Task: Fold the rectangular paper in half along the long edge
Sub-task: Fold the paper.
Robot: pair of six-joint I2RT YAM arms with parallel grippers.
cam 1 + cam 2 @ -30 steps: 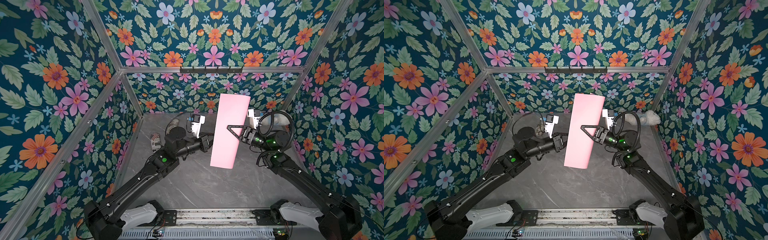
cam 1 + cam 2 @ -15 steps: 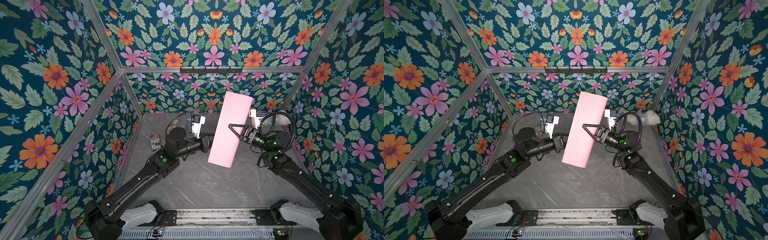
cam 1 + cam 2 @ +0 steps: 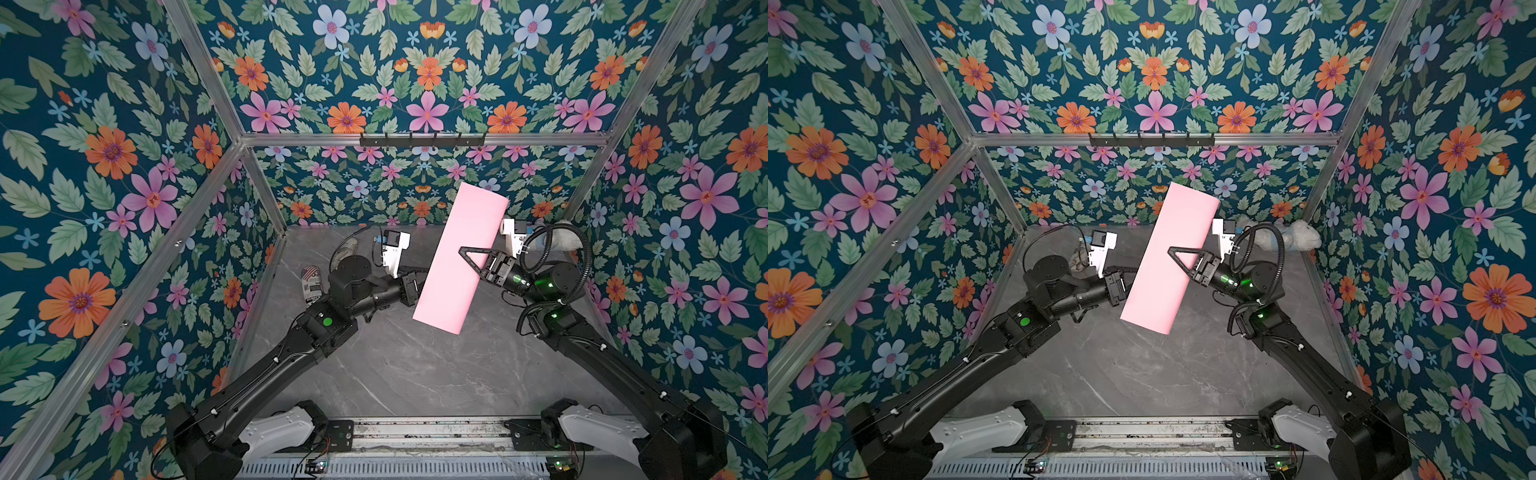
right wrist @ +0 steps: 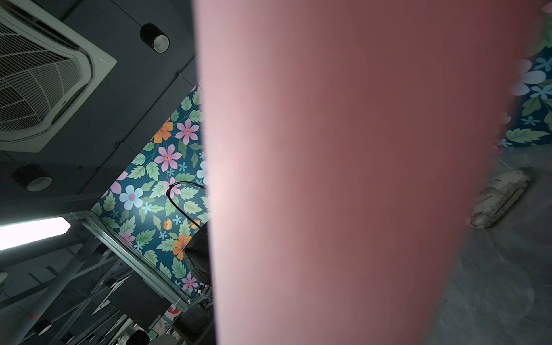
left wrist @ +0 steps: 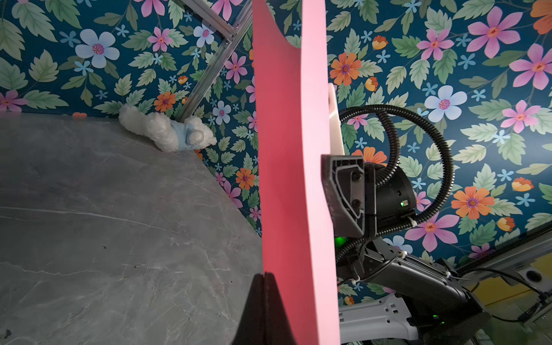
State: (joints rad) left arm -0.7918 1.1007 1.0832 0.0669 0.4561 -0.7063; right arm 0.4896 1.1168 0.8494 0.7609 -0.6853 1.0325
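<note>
The rectangular paper (image 3: 449, 291) (image 3: 1154, 291) is a light-pink strip held tilted in the air above the grey table (image 3: 415, 374), its far end higher than its near end. My left gripper (image 5: 265, 273) is shut on one long edge of the paper (image 5: 286, 149); in both top views the sheet hides its fingers. My right gripper (image 3: 463, 252) (image 3: 1172, 251) reaches in from the opposite long edge. One triangular finger lies over the sheet's upper face, and the other finger is hidden. The paper (image 4: 343, 179) takes up much of the right wrist view and covers the jaws there.
A white plush toy (image 3: 1296, 239) (image 5: 167, 133) lies in the back right corner. A crushed can (image 3: 311, 284) sits by the left wall behind the left arm. A dirty white bottle (image 4: 498, 200) lies on the table. A black hook rail (image 3: 422, 139) runs along the back wall.
The paper has tilted further: its upper end swung right and its lower end left. The right gripper shifted slightly with it. The left gripper has stayed shut on the edge.
</note>
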